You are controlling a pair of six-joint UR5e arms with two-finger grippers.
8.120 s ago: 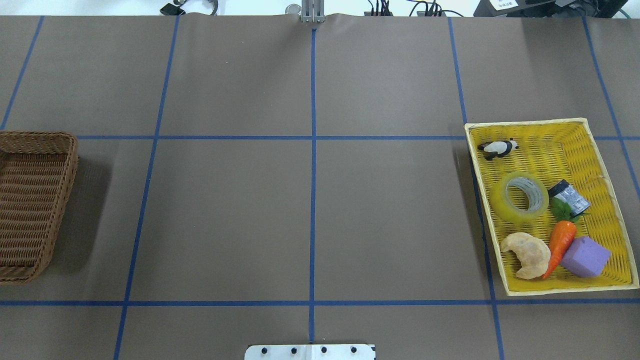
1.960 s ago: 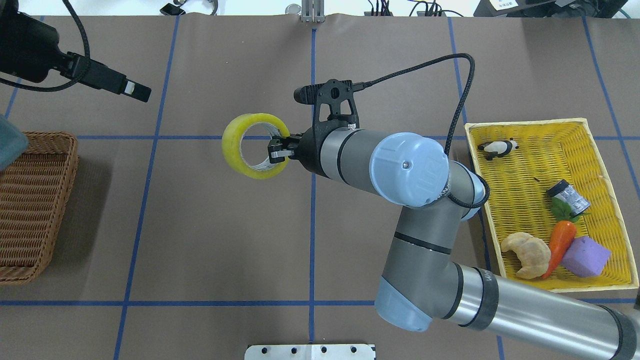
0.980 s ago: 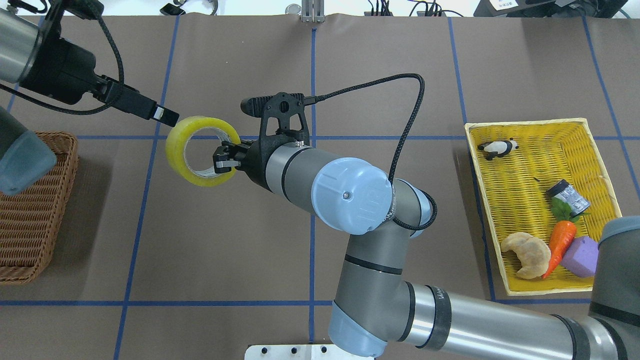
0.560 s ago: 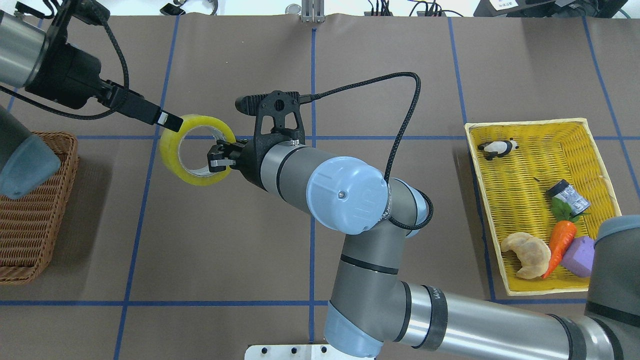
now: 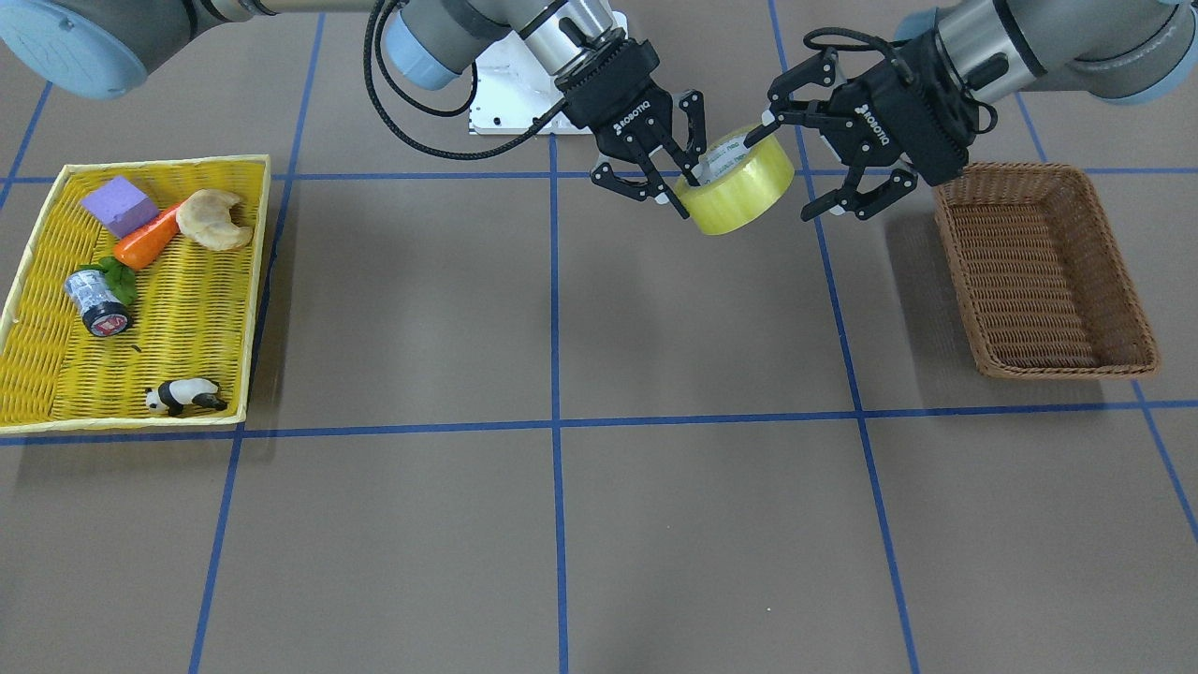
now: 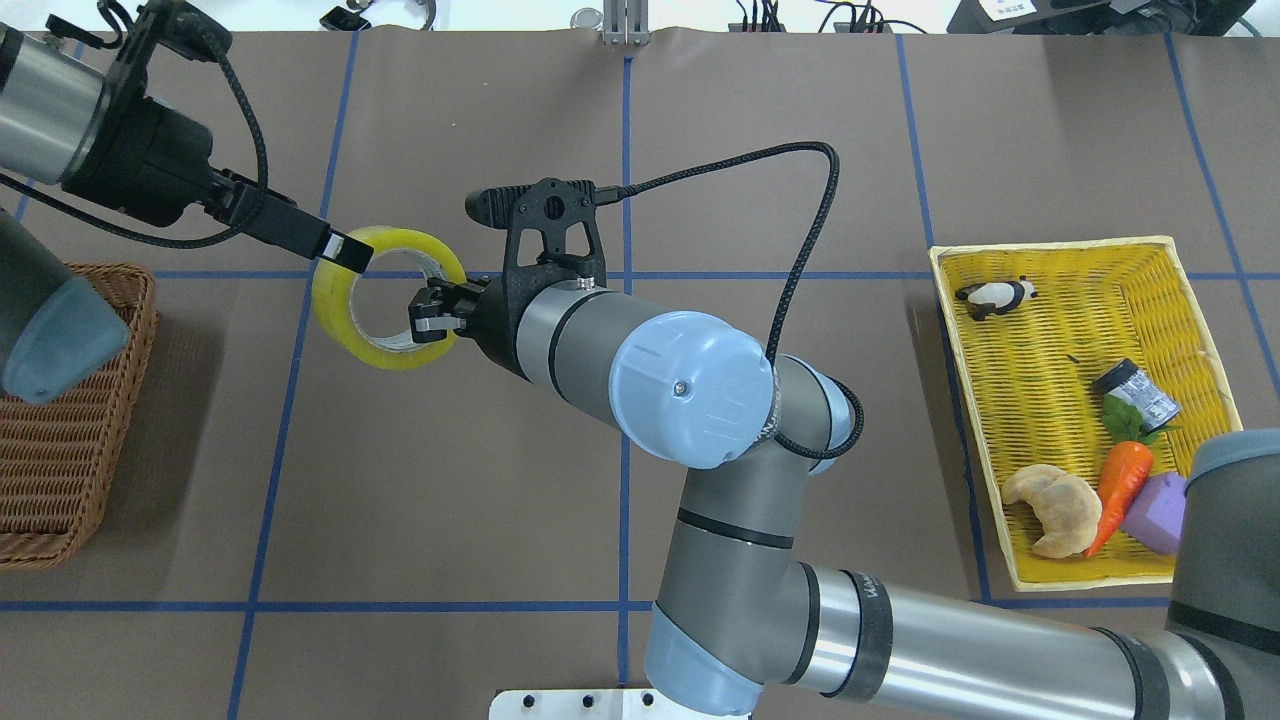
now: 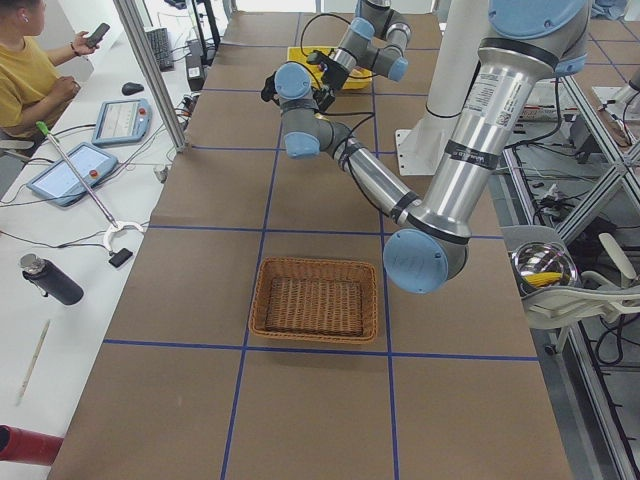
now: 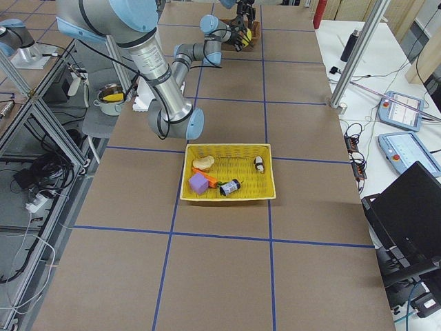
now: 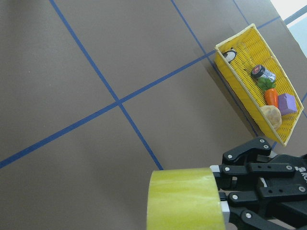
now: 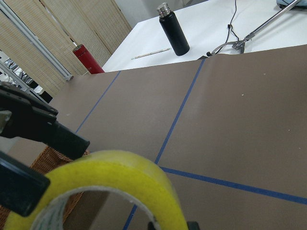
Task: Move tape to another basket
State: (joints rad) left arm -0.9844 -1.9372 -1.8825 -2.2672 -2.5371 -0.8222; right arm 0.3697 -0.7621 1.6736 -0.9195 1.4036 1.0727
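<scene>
While the right hand (image 5: 686,190) clasps the tape (image 5: 739,187) by its wall, one finger inside the core, the roll hangs above the bench (image 5: 655,374), left of centre. The left hand (image 5: 781,178), spread wide, flanks the roll. The basket (image 5: 1039,271) lies apart, further left.

**Tape aloft between two baskets**

From overhead, the yellow-green translucent tape roll (image 6: 328,300) hangs over the brown paper worktop (image 6: 450,500) at 10 o'clock, with the left gripper (image 5: 788,173) at its 10 and the right gripper (image 6: 428,315) at its 3. The brown woven wicker basket (image 6: 70,480) lies at 9 o'clock, the yellow woven tray (image 6: 1050,320) at 3.
</scene>
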